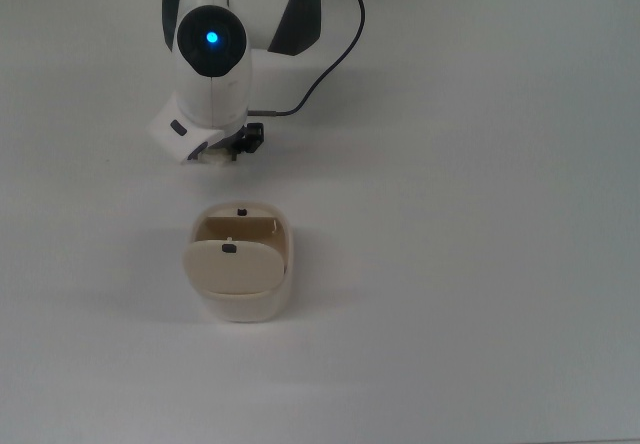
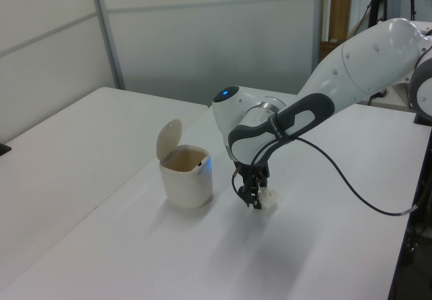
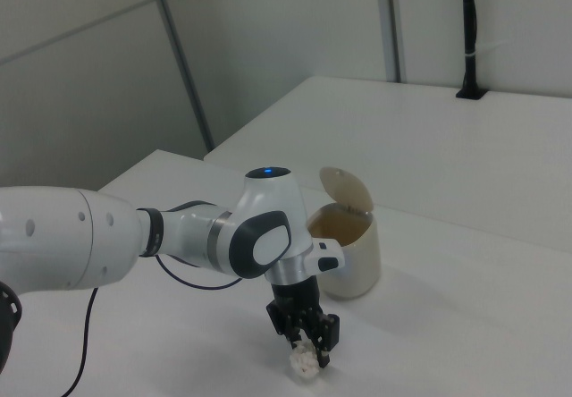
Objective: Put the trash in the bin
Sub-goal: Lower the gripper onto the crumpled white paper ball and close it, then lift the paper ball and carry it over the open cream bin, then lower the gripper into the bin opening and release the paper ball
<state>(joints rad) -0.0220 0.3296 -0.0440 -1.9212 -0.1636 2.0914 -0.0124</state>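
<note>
The trash (image 2: 269,201) is a small off-white paper wad lying on the white table, to the left view's right of the bin. My gripper (image 2: 253,198) is down at the table with its fingers closed in on the wad. In the right view the trash (image 3: 306,367) shows between and just below the black fingers of the gripper (image 3: 308,347). From the top view the arm hides most of the trash (image 1: 212,160). The cream-beige bin (image 1: 240,309) stands just below it in the top view, apart from it, with its flap lid (image 2: 169,138) raised.
A black cable (image 1: 335,54) runs from the wrist back over the table. The white arm (image 2: 351,63) reaches in from the left view's right. A second table (image 2: 74,131) lies beyond a gap at the left view's left.
</note>
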